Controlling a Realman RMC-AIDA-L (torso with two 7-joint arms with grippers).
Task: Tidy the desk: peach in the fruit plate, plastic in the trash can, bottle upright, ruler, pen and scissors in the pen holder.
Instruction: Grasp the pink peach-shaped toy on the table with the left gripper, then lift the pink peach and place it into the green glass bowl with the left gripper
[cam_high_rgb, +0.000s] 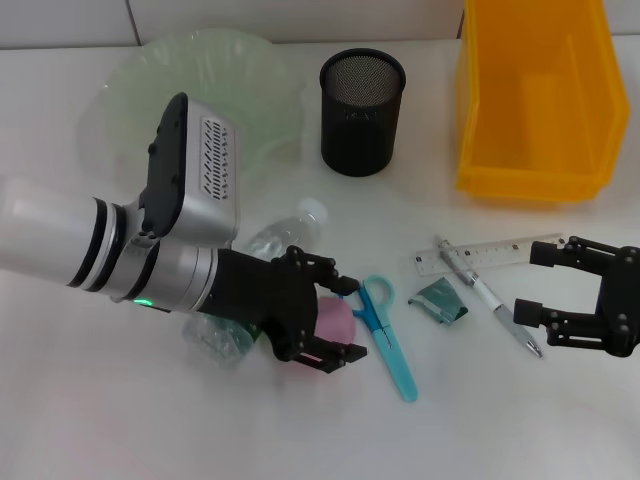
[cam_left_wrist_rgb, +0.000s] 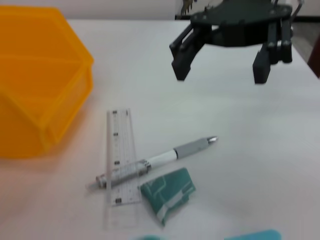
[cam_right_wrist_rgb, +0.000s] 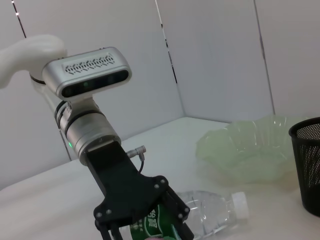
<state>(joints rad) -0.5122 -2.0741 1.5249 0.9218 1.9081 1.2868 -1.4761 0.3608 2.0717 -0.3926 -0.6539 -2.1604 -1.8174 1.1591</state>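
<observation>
White desk: pink peach (cam_high_rgb: 333, 322) between left end effector (cam_high_rgb: 338, 322) fingers.

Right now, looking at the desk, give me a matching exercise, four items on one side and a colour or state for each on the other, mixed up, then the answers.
Items:
1. bottle
2. pen holder
3. scissors
4. trash can

Descriptions:
A. yellow, open at the top
B. clear, lying on its side
C. blue handles, flat on the desk
D. black mesh, standing upright

Pairs: 1-B, 2-D, 3-C, 4-A

The left gripper is down around the pink peach beside the scissors; the right gripper hovers open near the pen.
</observation>
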